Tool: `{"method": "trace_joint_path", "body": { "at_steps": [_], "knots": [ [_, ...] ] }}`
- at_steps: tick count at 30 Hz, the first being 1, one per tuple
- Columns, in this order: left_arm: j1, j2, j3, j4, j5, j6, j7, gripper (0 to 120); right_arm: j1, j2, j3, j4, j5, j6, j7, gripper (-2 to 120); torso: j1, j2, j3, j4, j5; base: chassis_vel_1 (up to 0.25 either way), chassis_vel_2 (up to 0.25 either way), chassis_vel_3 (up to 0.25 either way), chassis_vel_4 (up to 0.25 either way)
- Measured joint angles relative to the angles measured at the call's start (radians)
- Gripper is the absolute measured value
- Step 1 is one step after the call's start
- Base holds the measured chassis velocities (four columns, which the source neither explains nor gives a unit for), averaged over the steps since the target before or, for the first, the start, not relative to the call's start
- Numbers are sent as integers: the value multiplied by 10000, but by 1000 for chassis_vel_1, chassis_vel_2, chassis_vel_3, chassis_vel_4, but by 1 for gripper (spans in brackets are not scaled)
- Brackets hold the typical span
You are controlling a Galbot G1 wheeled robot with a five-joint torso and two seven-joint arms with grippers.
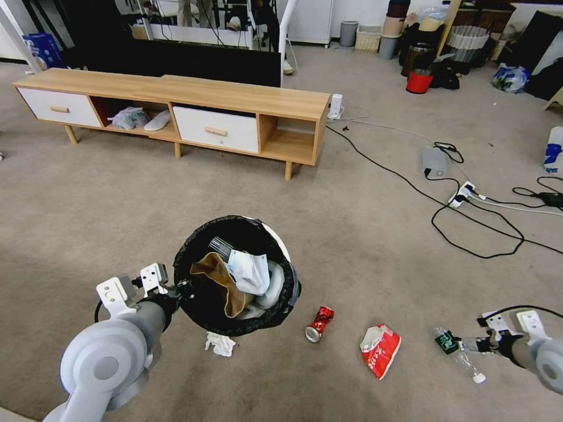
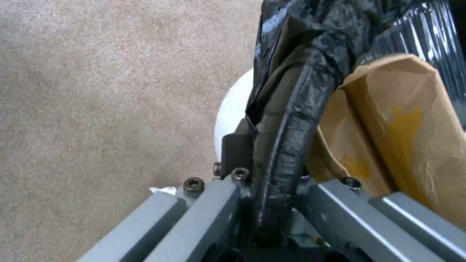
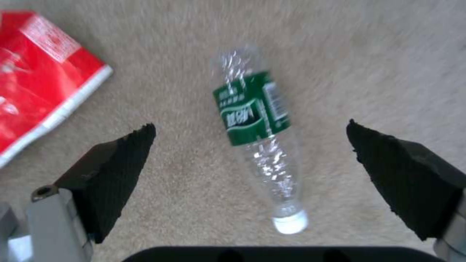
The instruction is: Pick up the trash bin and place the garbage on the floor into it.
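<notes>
The left gripper (image 1: 183,289) clamps the black-bagged rim of the trash bin (image 1: 234,275), which holds a brown paper bag (image 1: 220,280) and a face mask. On the carpet (image 1: 117,223) lie 4 pieces of litter: a tissue wad (image 1: 220,344) just below the bin, a crushed red can (image 1: 319,324), a red-white snack wrapper (image 1: 380,350) and a green-labelled plastic bottle (image 1: 458,351). The right gripper (image 1: 469,344) is at the bottle. Behind stands a wooden TV cabinet (image 1: 176,108); black cables (image 1: 469,211) trail at right.
</notes>
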Motion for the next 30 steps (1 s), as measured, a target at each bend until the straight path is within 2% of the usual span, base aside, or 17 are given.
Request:
{"method": "trace_joint_path", "body": {
  "at_steps": [8, 17, 23, 24, 30],
  "knots": [
    [141, -170, 16, -1, 296, 0, 128, 0, 917, 919, -1092, -933, -596, 125, -63, 100, 0, 0, 0, -2, 0, 0, 0, 0, 0],
    [364, -204, -127, -71, 406, 0, 154, 0, 1563, 1689, -1539, -2059, -1474, 544, -369, 100, 0, 3, -1, -3, -5, 0, 0, 0, 0],
    [364, -285, -104, -70, 480, -4, 155, 0, 1785, 1888, -1582, -2209, -1500, 599, -383, 100, 0, 3, -1, -1, 1, 0, 0, 0, 0],
    [369, -322, -84, -70, 505, -5, 155, 0, 1818, 1884, -1625, -2216, -1538, 608, -389, 100, 0, 2, 0, 1, 14, 0, 0, 0, 0],
    [374, -380, -63, -3, 586, -8, 172, 0, 1797, 1641, -1552, -2210, -1626, 745, -493, 100, 0, 2, 0, -3, 1, 0, 0, 0, 0]
  ]
}}
